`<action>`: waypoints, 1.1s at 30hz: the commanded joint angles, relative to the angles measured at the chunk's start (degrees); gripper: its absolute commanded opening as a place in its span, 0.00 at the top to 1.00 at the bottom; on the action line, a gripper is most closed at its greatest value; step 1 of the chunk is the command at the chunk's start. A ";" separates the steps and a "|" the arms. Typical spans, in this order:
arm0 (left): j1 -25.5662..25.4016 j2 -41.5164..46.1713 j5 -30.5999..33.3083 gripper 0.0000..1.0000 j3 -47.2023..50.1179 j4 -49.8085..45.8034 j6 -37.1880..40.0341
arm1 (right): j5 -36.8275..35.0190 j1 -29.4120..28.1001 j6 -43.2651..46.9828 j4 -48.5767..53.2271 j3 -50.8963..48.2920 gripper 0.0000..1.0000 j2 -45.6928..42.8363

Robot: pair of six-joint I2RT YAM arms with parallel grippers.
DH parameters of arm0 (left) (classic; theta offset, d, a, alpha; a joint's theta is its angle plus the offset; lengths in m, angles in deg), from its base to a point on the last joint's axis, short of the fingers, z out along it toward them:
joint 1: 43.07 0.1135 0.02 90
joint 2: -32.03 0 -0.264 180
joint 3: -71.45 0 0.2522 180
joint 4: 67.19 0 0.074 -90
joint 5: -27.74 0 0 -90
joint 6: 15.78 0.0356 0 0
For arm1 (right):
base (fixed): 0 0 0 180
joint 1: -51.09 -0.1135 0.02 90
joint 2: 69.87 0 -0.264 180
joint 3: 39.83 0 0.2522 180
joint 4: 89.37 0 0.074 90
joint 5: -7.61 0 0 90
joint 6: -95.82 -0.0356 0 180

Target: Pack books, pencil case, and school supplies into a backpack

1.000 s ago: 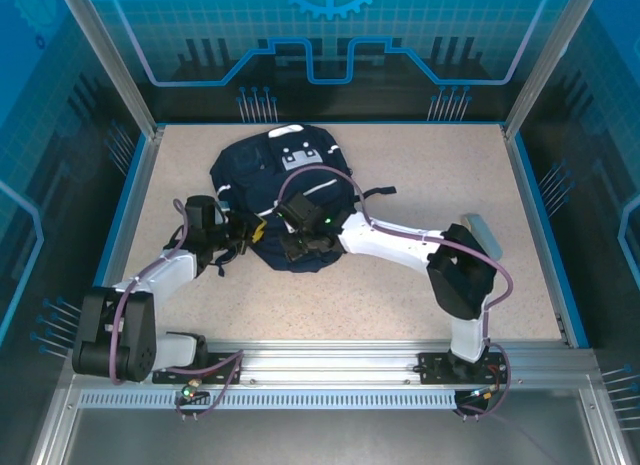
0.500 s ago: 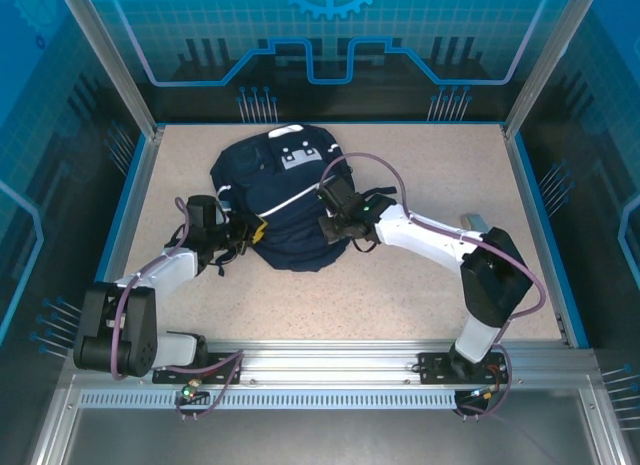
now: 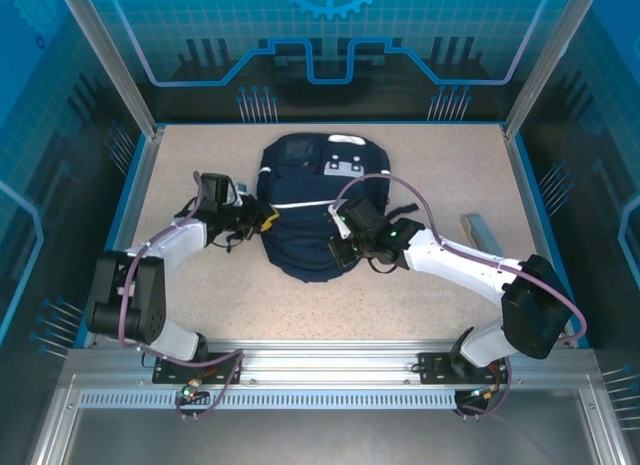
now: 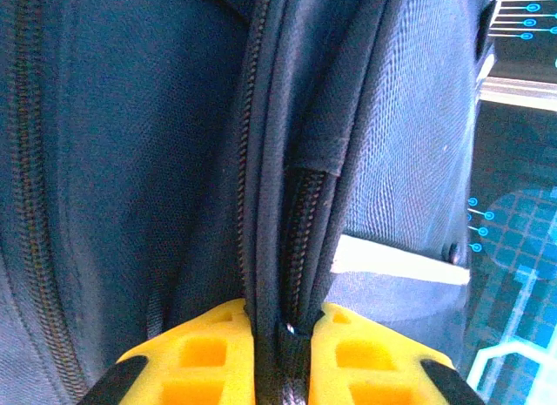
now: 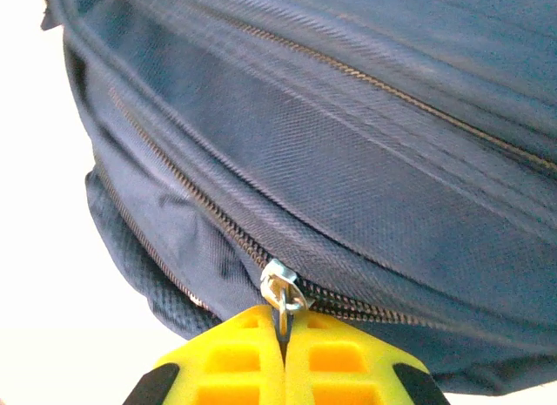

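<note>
So the backpack is laid flat on the table, toward the back. Its left-side zipper seam is pinched by the nearly closed left gripper, and the metal zipper pull is clamped in the fully closed right gripper.

Matt woven navy cloth backpack, shiny metal zip slider, smooth yellow plastic right hand

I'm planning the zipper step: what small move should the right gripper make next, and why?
Probably slide the zipper pull a short way along its track. The right gripper is shut on that pull, and the left gripper pinches a seam of the backpack, which should brace the fabric against the tug.
</note>
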 commanded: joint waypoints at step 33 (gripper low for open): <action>-4.54 7.66 5.90 0.61 10.31 8.08 -12.20 | 5.31 -6.68 -7.90 -3.16 16.16 1.00 15.39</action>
